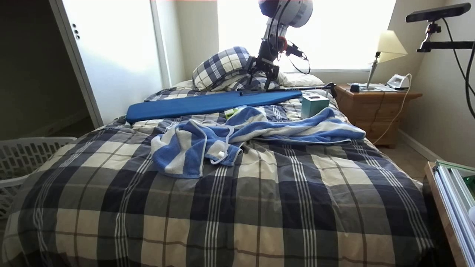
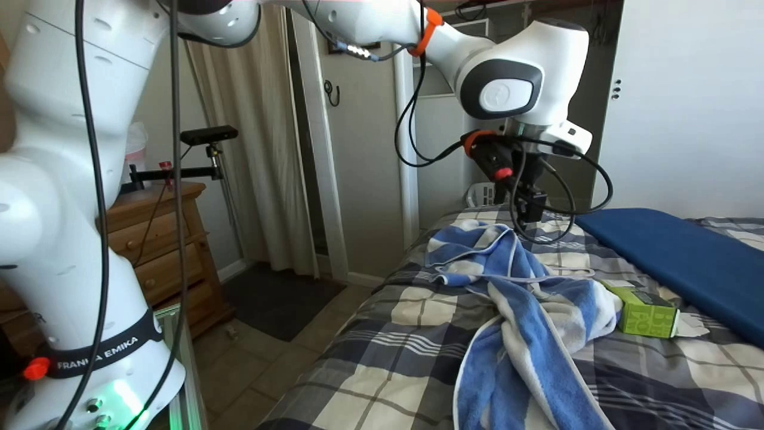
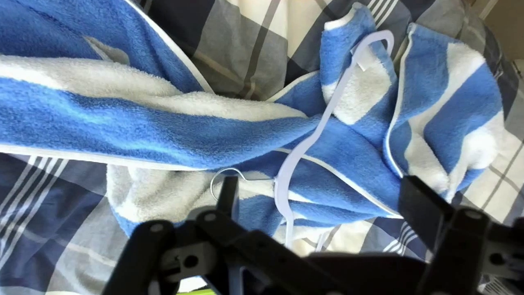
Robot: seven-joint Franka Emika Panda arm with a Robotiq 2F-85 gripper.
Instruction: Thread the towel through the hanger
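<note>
Hovering, jaws wide: black two-finger gripper (image 3: 321, 190) | lavender plastic hanger (image 3: 290, 165) is lying across blue-and-white striped terry towel (image 3: 245, 139) | silver wire hook (image 3: 229, 169) is showing clearly only in wrist view

My gripper (image 3: 325, 200) is black, the towel (image 3: 245, 139) blue-and-white striped, the hanger (image 3: 306, 144) pale lilac, the bedspread (image 1: 256, 207) navy-grey-cream plaid.

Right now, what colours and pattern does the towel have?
The towel has blue and white stripes; it shows best in the wrist view.
</note>
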